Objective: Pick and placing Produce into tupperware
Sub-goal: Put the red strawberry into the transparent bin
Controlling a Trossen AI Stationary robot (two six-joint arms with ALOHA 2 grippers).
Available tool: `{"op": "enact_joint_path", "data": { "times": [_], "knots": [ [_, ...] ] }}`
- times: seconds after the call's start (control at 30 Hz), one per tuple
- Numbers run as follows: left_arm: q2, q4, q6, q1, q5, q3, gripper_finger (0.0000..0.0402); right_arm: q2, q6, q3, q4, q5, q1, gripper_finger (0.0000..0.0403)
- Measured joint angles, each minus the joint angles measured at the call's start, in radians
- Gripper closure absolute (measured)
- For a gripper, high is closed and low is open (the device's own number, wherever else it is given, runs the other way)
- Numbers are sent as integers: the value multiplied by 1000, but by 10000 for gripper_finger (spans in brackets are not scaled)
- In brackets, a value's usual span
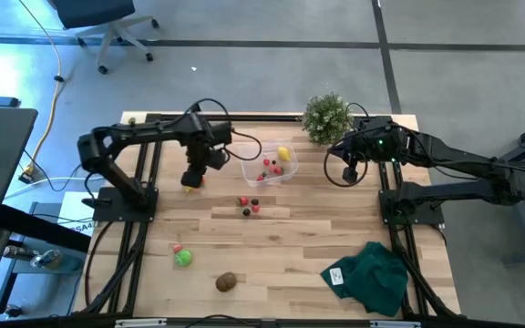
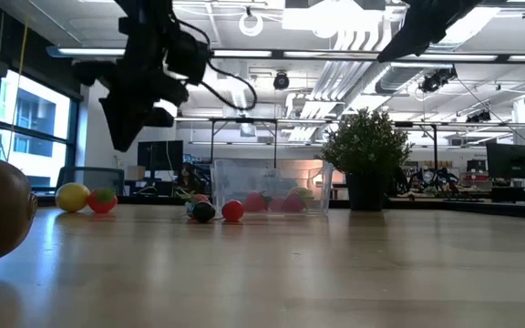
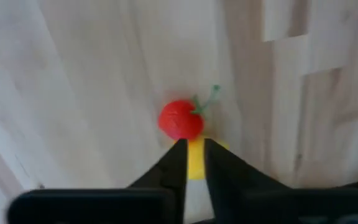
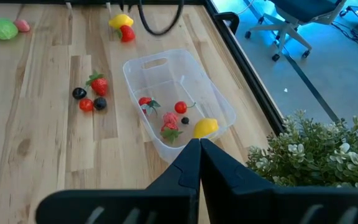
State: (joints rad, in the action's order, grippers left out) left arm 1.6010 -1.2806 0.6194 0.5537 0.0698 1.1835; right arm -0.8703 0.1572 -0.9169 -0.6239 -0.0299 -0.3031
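A yellow toy fruit (image 1: pixel 190 189) and a red one with a green stem (image 3: pixel 181 119) lie side by side on the wood near the table's left edge. My left gripper (image 1: pixel 193 176) hangs above them, pointing down, open by a narrow gap; the yellow fruit (image 3: pixel 195 160) shows through it. The clear tupperware (image 1: pixel 270 168) stands at centre back and holds a lemon (image 4: pixel 206 127) and red and dark berries (image 4: pixel 166 118). My right gripper (image 4: pixel 199 149) is shut, raised to the right of the tupperware. Loose berries (image 1: pixel 249 205), a green ball (image 1: pixel 183 259) and a brown kiwi (image 1: pixel 226 281) rest on the table.
A bushy potted plant (image 1: pixel 326 117) stands at the far edge, right of the tupperware. A dark green cloth (image 1: pixel 369 276) lies at the near right. A small pink piece (image 1: pixel 178 248) sits beside the green ball. Bare wood stretches between the loose berries and the cloth.
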Motion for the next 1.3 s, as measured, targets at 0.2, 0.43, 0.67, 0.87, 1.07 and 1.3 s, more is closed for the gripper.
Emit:
{"op": "enact_joint_path", "data": {
  "times": [0.2,0.43,0.67,0.87,1.07,1.3],
  "knots": [
    [63,-7,-29,-5,-91,0,247,0,0,0,0,0,0,402],
    [80,17,25,-13,-78,-44,174,0,0,0,0,0,0,402],
    [80,84,58,-13,-57,-157,158,0,0,0,0,0,0,402],
    [80,165,58,-13,-34,-196,165,0,0,0,0,0,0,402],
    [80,237,57,-12,-33,-206,169,0,0,0,0,0,0,402],
    [80,274,-17,-12,-10,-206,169,0,0,0,0,0,0,402]
  ]
}}
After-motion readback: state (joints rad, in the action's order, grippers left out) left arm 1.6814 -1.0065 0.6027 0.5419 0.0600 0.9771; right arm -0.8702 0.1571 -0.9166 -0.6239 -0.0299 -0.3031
